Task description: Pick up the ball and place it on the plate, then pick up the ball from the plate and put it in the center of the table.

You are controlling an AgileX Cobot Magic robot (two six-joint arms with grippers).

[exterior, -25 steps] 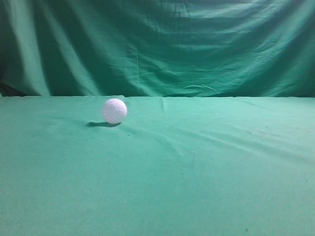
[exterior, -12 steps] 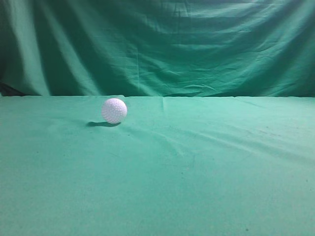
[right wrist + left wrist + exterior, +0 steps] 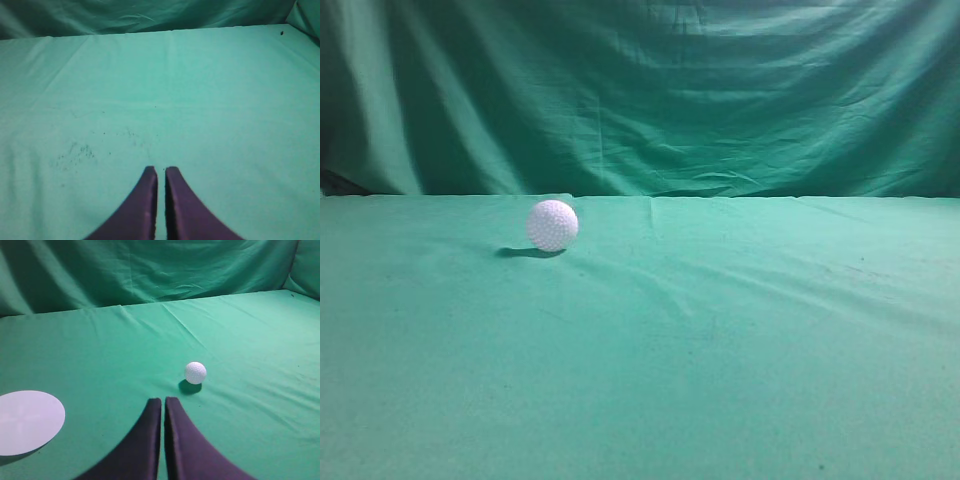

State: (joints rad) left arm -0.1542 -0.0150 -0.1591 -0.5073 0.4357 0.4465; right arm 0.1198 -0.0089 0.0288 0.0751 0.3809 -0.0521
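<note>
The ball (image 3: 552, 225), a small white dimpled sphere, rests on the green-clothed table (image 3: 720, 350) left of middle in the exterior view. It also shows in the left wrist view (image 3: 195, 372), a little ahead and to the right of my left gripper (image 3: 163, 400), which is shut and empty. A flat white plate (image 3: 27, 421) lies on the cloth at the left of that view. My right gripper (image 3: 161, 169) is shut and empty above bare cloth. Neither gripper shows in the exterior view.
A darker draped green curtain (image 3: 640, 95) hangs behind the table's far edge. The cloth has slight wrinkles and some dark specks (image 3: 75, 150) in the right wrist view.
</note>
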